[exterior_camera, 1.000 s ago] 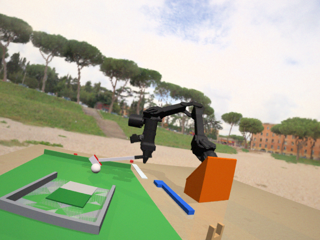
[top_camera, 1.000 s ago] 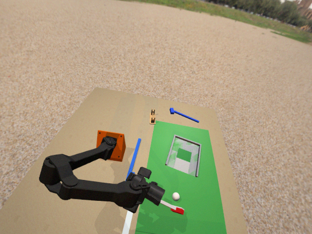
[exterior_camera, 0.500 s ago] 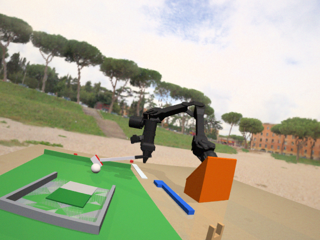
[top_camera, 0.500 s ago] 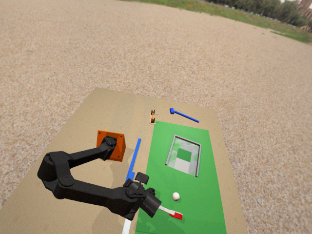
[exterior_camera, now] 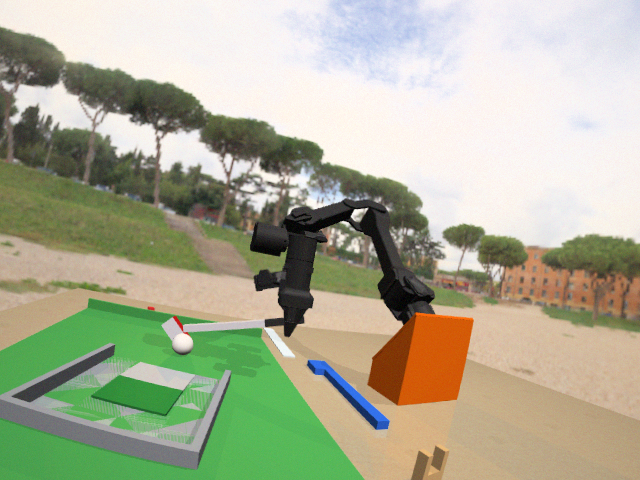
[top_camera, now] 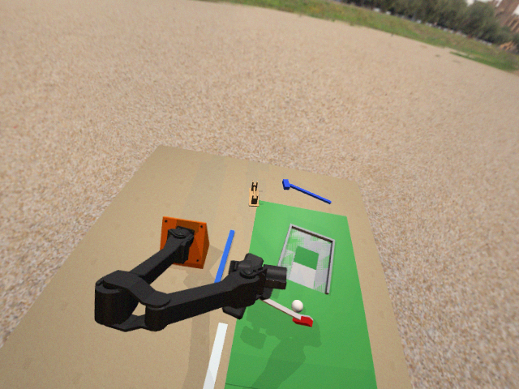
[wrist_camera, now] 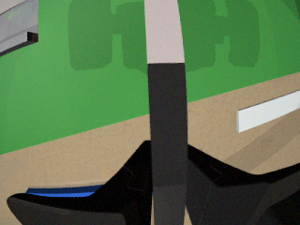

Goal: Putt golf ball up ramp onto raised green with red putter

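Note:
My gripper (exterior_camera: 290,330) (wrist_camera: 160,145) is shut on the dark grip of the red putter (top_camera: 303,321) (exterior_camera: 222,326) (wrist_camera: 165,33). The light shaft reaches out over the green mat, and the red-and-white head is low, close to the golf ball. The head is out of the wrist view. The white golf ball (top_camera: 297,305) (exterior_camera: 182,343) rests on the mat between the putter head and the ramp side of the walled frame. The light ramp (top_camera: 303,276) (exterior_camera: 157,375) leads up to the dark raised green (top_camera: 306,257) (exterior_camera: 138,394). I cannot tell whether head and ball touch.
Grey walls (top_camera: 331,267) (exterior_camera: 103,431) (wrist_camera: 19,39) enclose the raised green on three sides. A blue bar (top_camera: 225,255) (exterior_camera: 351,395) lies by the orange base (exterior_camera: 439,356). A white strip (top_camera: 216,356) (exterior_camera: 279,342) (wrist_camera: 269,112), a wooden rack (top_camera: 254,204) and a blue putter (top_camera: 307,194) also show.

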`<state>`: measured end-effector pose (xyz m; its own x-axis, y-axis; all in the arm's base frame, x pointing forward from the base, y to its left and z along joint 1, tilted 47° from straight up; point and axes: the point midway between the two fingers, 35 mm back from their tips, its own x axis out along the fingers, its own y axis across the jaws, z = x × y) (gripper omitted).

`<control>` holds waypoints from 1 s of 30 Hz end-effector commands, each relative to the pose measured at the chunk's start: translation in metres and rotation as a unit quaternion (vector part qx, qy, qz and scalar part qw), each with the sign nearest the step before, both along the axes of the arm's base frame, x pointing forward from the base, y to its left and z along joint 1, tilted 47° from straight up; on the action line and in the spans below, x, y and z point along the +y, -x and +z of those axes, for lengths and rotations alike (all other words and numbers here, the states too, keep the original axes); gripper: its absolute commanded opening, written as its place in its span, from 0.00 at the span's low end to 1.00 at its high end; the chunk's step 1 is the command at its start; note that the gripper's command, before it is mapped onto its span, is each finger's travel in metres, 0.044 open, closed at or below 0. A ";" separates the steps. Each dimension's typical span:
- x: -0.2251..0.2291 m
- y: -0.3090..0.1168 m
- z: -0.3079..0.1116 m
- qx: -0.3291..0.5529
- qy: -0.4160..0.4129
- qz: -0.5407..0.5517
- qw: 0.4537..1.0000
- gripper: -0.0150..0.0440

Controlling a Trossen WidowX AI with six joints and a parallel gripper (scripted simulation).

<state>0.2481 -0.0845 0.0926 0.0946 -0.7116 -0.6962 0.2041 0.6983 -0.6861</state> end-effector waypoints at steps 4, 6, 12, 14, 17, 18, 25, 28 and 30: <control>0.016 0.002 -0.012 -0.001 0.007 0.001 1.000 0.25; 0.021 0.002 -0.009 -0.001 0.006 0.001 1.000 0.25; 0.044 0.004 0.012 -0.001 0.005 0.001 1.000 0.25; 0.052 0.006 0.021 -0.001 0.005 0.001 1.000 0.25; 0.058 0.008 0.027 -0.001 0.006 0.001 1.000 0.25; 0.052 0.007 0.020 0.004 0.007 0.002 1.000 0.25; 0.052 0.007 0.020 0.004 0.007 0.002 1.000 0.25; 0.052 0.007 0.020 0.004 0.007 0.002 1.000 0.25; 0.052 0.007 0.020 0.004 0.007 0.002 1.000 0.25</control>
